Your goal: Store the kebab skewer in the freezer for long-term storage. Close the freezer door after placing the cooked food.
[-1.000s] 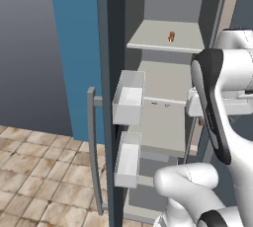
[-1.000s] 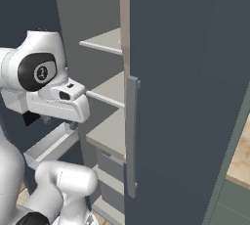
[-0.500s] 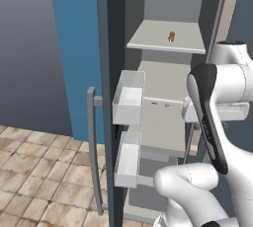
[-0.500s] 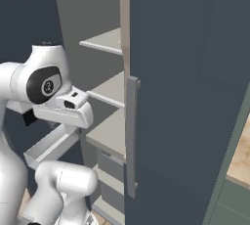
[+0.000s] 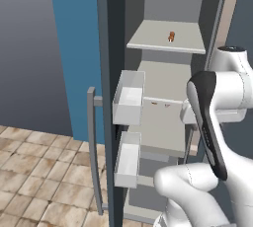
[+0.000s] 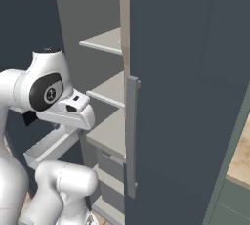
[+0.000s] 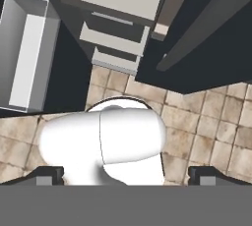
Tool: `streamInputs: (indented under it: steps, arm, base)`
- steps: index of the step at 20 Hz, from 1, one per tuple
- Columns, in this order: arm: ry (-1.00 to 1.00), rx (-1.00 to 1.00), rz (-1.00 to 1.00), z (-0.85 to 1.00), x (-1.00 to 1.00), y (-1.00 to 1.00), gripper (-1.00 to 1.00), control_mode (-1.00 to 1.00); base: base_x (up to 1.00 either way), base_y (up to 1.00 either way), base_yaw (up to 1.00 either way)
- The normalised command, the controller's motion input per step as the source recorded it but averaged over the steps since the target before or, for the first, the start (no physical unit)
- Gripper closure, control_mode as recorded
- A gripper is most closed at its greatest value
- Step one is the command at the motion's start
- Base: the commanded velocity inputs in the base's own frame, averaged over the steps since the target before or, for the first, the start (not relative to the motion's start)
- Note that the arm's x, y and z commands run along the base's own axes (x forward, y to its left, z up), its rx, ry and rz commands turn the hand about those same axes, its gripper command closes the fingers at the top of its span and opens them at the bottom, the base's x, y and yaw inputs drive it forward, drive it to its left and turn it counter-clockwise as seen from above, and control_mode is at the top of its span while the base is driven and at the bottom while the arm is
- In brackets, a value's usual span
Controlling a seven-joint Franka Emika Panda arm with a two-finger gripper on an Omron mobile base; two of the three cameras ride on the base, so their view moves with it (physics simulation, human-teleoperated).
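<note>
Kebab skewer (image 5: 171, 36) lies on the upper shelf (image 5: 168, 41) inside the freezer (image 5: 170, 97), near the middle. Freezer door (image 5: 112, 73) stands open at left; its two whitish bins (image 5: 129, 96) look bare. Gripper (image 7: 126, 173) points down at the tiled floor (image 7: 211, 122), jaws wide apart, holding nothing.

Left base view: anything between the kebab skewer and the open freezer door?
Nothing stands between them. The kebab skewer lies on the upper shelf; bare shelf runs left to the freezer door, whose white bins hang lower down.
</note>
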Motion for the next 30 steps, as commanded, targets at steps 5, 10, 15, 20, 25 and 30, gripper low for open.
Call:
streamInputs:
  steps: [5, 10, 15, 20, 25, 30]
  arm:
    - [-0.04, 0.00, 0.00, -0.31, 0.00, 0.00, -1.00, -1.00]
    - [0.00, 0.00, 0.00, -0.29, 0.00, 0.00, -1.00, -1.00]
    - [0.00, 0.00, 0.00, -0.03, 0.00, 0.00, -1.00, -1.00]
    - [0.00, 0.00, 0.00, 0.00, 0.00, 0.00, -1.00, -1.00]
    - [0.00, 0.00, 0.00, 0.00, 0.00, 0.00, -1.00, -1.00]
    - [-0.03, 0.00, 0.00, 0.00, -0.23, 0.00, -1.00, -1.00]
  base:
    - [0.00, 0.00, 0.00]
    - [0.00, 0.00, 0.00]
    - [0.00, 0.00, 0.00]
    - [0.00, 0.00, 0.00]
    - [0.00, 0.00, 0.00]
    - [0.00, 0.00, 0.00]
